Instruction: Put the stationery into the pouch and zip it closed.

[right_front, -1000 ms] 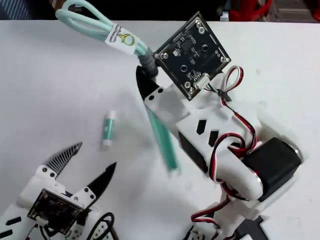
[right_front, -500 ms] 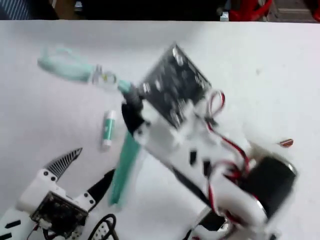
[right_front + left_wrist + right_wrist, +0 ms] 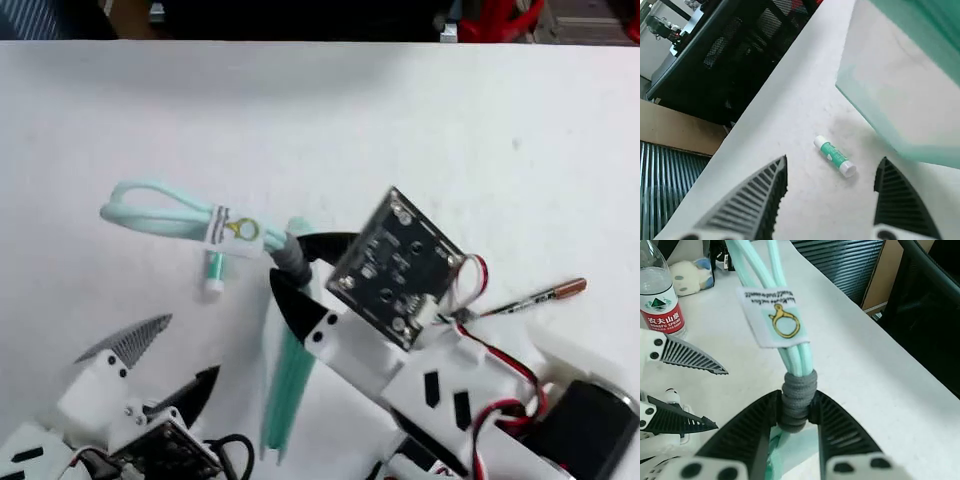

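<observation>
Black ribbed fingers (image 3: 130, 340) of the left end effector (image 3: 190, 346) sit at the near edge of the white counter (image 3: 450, 120), spread wide with nothing between them, tips pointing toward the glue stick (image 3: 213, 278). Just beside it is the mint-green pouch (image 3: 283, 395), seen edge-on, long and thin, running from near the left end effector to the right end effector (image 3: 796, 399). The left wrist view shows its translucent side close over the counter; can't tell if it touches down. Right end effector is clamped tight on the grey collar (image 3: 292, 262) that binds the pouch's mint cord loop (image 3: 150, 205), one jaw pressing each side. Cord loop sticks out past the jaws, and a white tag (image 3: 232, 230) with a gold clasp drawing is wrapped round it just beyond the collar. Glue stick, white with a green label, lies flat on the counter outside the pouch, one end under the tag in the high view, between the left end effector's tips and the cord loop. Brown-tipped pen (image 3: 540, 297) lies on the counter on the other side of the right arm, well apart from the pouch. Farther back in the right wrist view, a red-labelled water bottle (image 3: 660, 295) stands upright, with a small plush toy (image 3: 690, 271) beyond it.
</observation>
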Robot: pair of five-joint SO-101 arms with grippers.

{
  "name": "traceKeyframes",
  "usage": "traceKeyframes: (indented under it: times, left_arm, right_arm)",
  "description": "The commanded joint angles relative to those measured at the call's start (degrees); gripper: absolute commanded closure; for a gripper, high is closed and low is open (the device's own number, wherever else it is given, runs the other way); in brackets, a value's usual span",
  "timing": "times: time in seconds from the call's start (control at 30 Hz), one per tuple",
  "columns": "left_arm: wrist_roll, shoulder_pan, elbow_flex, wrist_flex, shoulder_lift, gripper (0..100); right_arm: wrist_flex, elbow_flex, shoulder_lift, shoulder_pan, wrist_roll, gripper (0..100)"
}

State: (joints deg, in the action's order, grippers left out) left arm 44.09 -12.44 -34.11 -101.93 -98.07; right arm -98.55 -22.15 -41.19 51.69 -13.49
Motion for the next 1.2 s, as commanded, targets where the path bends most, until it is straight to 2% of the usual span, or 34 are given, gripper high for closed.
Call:
traceKeyframes:
  times: [0.0,0.23,0.37,0.43,0.5,0.67,0.8,1.03,1.17]
  left_arm:
    - [1.1,-4.8,0.0,-0.3,1.5,72]
    - [0.9,-16.0,0.3,0.2,5.7,72]
    - [-5.0,-19.3,0.0,0.2,5.1,72]
    - [-7.3,-20.1,0.1,0.2,2.7,72]
    - [-9.1,-20.0,0.0,1.3,-0.7,72]
    - [-14.1,-19.8,-0.3,2.7,-6.0,72]
    - [-17.1,-15.9,-0.3,3.0,-6.4,72]
    - [-17.2,-14.5,-0.3,3.3,-6.4,72]
    - [-17.2,-14.5,-2.8,6.4,-6.4,72]
  right_arm:
    - [-0.2,0.1,-3.8,0.2,0.4,98.1]
    - [-0.1,8.3,-9.6,0.5,0.4,98.1]
    - [1.8,11.9,-9.4,0.1,-3.8,98.1]
    - [5.4,12.0,-7.6,-1.9,-6.5,98.1]
    - [10.1,12.1,-4.7,-6.5,-6.2,98.1]
    - [21.1,11.8,5.7,-16.7,0.0,98.1]
    - [26.5,11.0,11.7,-19.3,1.6,98.1]
    - [27.6,1.1,18.3,-23.3,12.2,98.1]
    - [27.6,-3.6,21.4,-27.0,17.1,98.1]
